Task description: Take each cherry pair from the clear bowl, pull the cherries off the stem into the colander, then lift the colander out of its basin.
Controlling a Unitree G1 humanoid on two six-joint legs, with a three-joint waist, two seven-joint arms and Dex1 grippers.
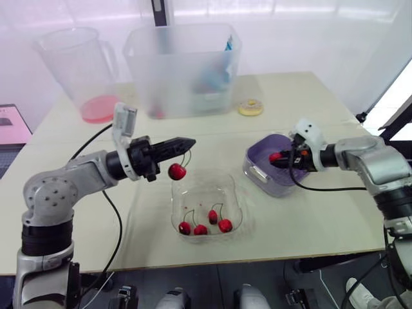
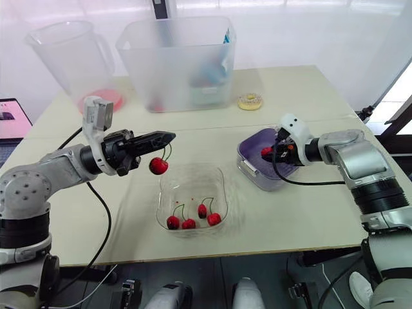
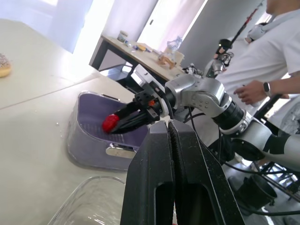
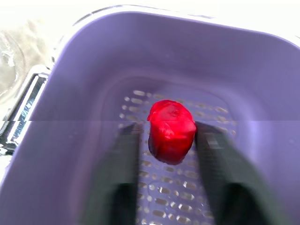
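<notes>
My left gripper (image 1: pixel 185 143) is shut on a thin cherry stem, and one red cherry (image 1: pixel 177 171) hangs from it above the far left rim of the clear bowl (image 1: pixel 233 193). Several cherries (image 1: pixel 207 223) with stems lie in that bowl. To the right, my right gripper (image 1: pixel 278 158) is opening around a single cherry (image 4: pixel 171 127), just over the perforated floor of the purple colander (image 4: pixel 84 93). The colander (image 1: pixel 261 159) sits in its basin on the table. The left wrist view shows my shut left fingers (image 3: pixel 159 154) and the right gripper's cherry (image 3: pixel 111 123).
At the back of the table stand a large clear bin (image 1: pixel 183 67), a clear pitcher (image 1: pixel 74 64) with a pink lid (image 1: pixel 100 111) beside it, and a small ring-shaped item (image 1: pixel 250 107). A laptop (image 1: pixel 11 125) is at the far left. A person (image 3: pixel 276 61) stands off to my right.
</notes>
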